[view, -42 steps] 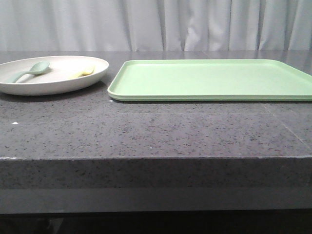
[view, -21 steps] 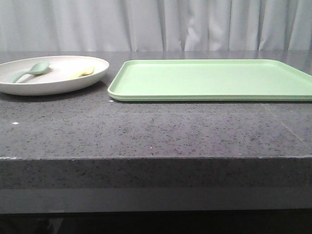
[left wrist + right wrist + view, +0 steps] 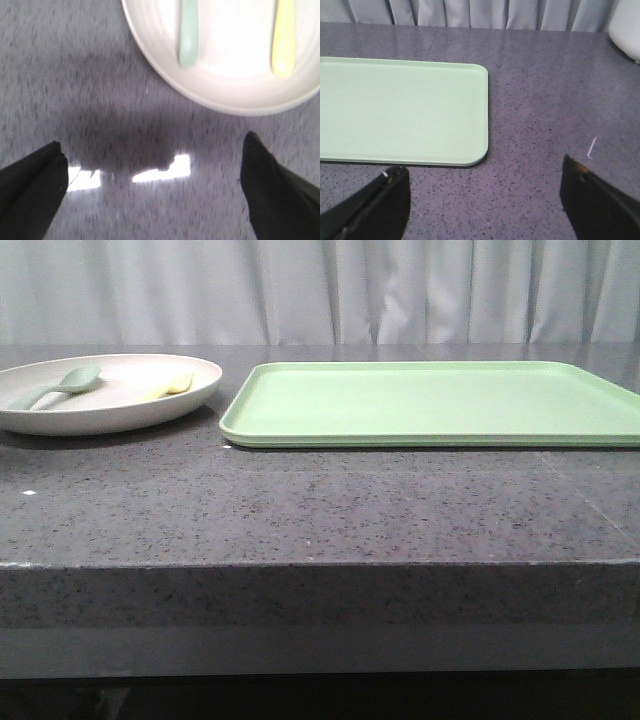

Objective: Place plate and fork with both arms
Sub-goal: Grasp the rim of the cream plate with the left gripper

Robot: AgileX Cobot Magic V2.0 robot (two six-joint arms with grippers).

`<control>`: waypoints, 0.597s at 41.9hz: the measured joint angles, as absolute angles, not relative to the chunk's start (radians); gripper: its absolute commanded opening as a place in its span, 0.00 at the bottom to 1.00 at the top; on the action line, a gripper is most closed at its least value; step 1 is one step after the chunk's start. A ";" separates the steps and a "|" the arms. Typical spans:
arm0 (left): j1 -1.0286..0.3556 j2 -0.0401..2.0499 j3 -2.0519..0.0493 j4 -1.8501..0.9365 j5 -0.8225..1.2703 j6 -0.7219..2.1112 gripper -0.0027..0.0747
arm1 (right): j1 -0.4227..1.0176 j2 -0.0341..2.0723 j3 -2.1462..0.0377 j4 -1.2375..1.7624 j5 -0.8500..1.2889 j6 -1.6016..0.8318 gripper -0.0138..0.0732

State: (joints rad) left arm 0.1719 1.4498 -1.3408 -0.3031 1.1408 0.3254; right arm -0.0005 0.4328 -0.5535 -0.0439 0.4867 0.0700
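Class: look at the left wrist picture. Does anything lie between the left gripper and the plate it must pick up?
Nothing visible does. The left gripper hangs open over bare grey tabletop, and the plate lies just beyond its fingertips. A spoon and the fork rest inside the plate, not in the gap.

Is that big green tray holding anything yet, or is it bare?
Bare. The rectangular light-green plastic tray shows only its own flat surface; the small yellow plastic fork lies in the round cream plate.

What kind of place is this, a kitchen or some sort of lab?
Probably a staged test bench rather than a kitchen: a dark speckled stone counter before a plain grey curtain, holding only a rectangular light-green tray and a round cream plate with plastic cutlery.
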 measured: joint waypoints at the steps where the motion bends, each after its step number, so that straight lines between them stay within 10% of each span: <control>1: 0.183 1.476 -1.359 -0.320 1.143 0.337 0.88 | 0.000 0.433 -0.553 -0.044 0.487 0.070 0.88; 13: 0.216 1.718 -1.590 -0.379 1.177 0.375 0.60 | 0.000 0.433 -0.553 -0.044 0.487 0.070 0.88; 25: 0.216 1.901 -1.776 -0.396 1.230 0.389 0.57 | 0.000 0.433 -0.553 -0.044 0.487 0.070 0.88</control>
